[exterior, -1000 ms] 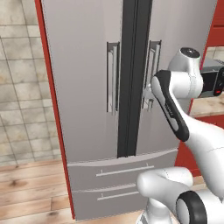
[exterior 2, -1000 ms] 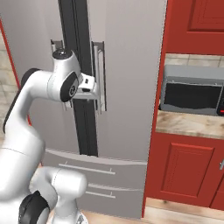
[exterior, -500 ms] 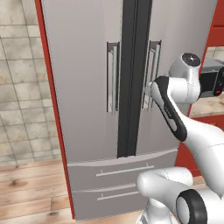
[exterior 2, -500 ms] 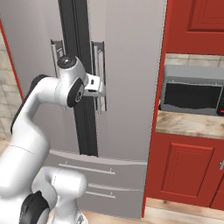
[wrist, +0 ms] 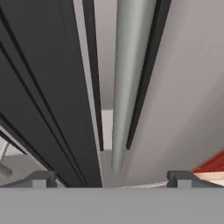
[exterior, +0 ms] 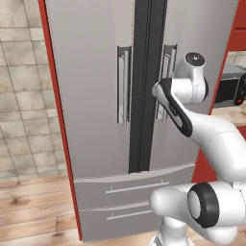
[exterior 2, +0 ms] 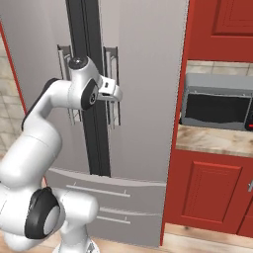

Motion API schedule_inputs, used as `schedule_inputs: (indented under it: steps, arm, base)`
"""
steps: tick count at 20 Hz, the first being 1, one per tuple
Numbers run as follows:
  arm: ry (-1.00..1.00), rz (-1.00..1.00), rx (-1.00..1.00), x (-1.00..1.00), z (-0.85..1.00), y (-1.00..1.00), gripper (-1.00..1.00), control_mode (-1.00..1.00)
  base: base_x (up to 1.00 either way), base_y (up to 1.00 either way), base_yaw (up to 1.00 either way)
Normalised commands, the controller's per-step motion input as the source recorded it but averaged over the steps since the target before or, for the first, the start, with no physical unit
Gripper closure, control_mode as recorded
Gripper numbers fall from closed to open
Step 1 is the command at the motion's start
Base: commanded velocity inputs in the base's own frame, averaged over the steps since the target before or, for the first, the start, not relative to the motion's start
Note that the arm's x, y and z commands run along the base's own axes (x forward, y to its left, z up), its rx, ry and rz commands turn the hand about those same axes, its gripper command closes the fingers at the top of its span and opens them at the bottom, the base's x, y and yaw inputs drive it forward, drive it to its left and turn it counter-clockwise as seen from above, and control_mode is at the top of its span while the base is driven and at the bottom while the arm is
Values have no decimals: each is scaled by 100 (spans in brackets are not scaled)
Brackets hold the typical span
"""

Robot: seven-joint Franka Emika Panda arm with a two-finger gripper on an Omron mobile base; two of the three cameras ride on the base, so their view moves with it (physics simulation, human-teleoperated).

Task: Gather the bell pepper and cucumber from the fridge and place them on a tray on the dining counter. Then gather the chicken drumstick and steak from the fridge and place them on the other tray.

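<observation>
In the hand view the gripper (wrist: 109,179) stands spread wide and holds nothing, its dark tips either side of the right-door handle (wrist: 127,83) — a grey bar running away up the fridge (wrist: 183,87). The right base view places the gripper (exterior 2: 114,91) in front of that handle (exterior 2: 111,84); in the left base view the arm hides the space between them. The fridge doors are closed — its contents are hidden.

Glossy white rounded arm (exterior: 211,134), black joint bands, round grey cap, small dark claw (wrist: 109,178) tips
</observation>
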Motion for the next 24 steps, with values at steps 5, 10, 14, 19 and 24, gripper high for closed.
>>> schedule_inputs:
  steps: [5,10,14,19,24]
  arm:
    - [-6,-2,0,16,18,0,-100,-100]
    - [-13,0,0,0,23,-11,-100,-100]
    - [-15,0,-1,0,21,-8,-100,-100]
    - [-4,0,0,5,14,-1,-100,-100]
    - [0,0,0,10,6,0,-100,-100]
  base:
    - [0,0,0]
    - [0,0,0]
    - [0,0,0]
    - [0,0,0]
    - [0,0,0]
